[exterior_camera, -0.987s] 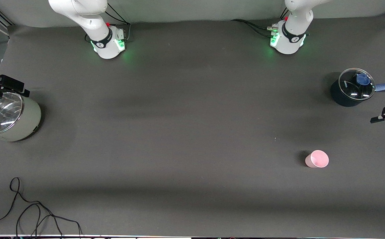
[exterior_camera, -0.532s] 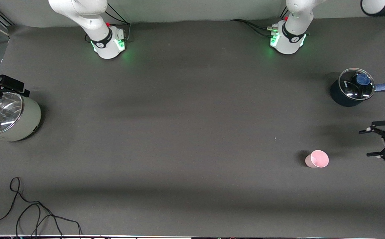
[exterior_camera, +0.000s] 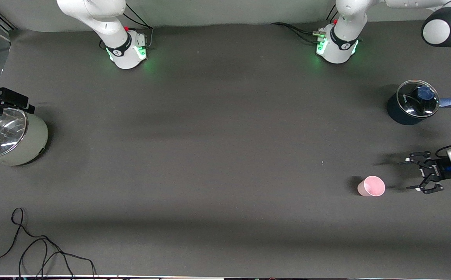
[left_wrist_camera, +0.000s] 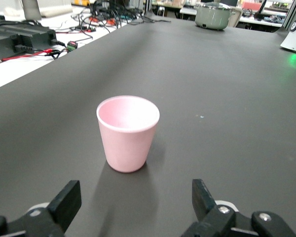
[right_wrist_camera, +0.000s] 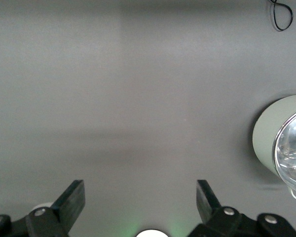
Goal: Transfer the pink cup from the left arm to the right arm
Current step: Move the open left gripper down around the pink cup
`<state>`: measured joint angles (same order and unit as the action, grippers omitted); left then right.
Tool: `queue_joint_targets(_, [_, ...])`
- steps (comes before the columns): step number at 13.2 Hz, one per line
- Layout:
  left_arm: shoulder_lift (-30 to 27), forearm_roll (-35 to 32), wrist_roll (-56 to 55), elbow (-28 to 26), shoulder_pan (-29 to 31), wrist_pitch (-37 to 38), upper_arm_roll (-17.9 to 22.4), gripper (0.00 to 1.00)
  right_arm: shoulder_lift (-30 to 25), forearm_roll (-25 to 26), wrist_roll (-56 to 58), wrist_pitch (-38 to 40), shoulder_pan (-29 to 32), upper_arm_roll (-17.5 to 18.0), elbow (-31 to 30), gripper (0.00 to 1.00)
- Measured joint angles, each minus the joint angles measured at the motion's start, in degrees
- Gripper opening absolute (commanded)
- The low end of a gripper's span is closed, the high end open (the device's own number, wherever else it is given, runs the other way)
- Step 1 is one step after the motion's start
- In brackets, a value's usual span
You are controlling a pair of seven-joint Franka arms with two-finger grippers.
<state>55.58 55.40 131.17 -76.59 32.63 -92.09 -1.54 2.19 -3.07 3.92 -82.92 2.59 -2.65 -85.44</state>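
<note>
The pink cup stands upright on the dark table toward the left arm's end, nearer to the front camera than the dark saucepan. My left gripper is open and empty, low over the table beside the cup, a short gap away, its jaws facing the cup. In the left wrist view the cup stands ahead of the open gripper. My right gripper waits open and empty high above the table beside the grey-green pot at the right arm's end. The right wrist view shows this gripper open over bare table.
A dark blue saucepan with a glass lid and blue handle stands at the left arm's end. A grey-green pot with a glass lid stands at the right arm's end, also seen in the right wrist view. A black cable lies near the front edge.
My left gripper has come in from the table's end toward the pink cup and turned its jaws to face it. The cup and the right gripper have not moved.
</note>
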Motion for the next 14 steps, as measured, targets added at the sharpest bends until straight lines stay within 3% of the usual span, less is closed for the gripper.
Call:
queue_joint_targets(6, [6.23, 5.95, 9.02, 0.26, 1.00, 0.00, -1.66, 1.00, 0.00, 0.00, 0.00, 0.00, 0.00, 0.00, 0.00, 1.00])
queue_joint_targets(14, [9.62, 12.57, 10.79, 0.49, 0.88, -1.30, -3.54, 1.00, 0.00, 0.00, -0.02, 0.00, 0.01, 0.00, 0.00, 1.00])
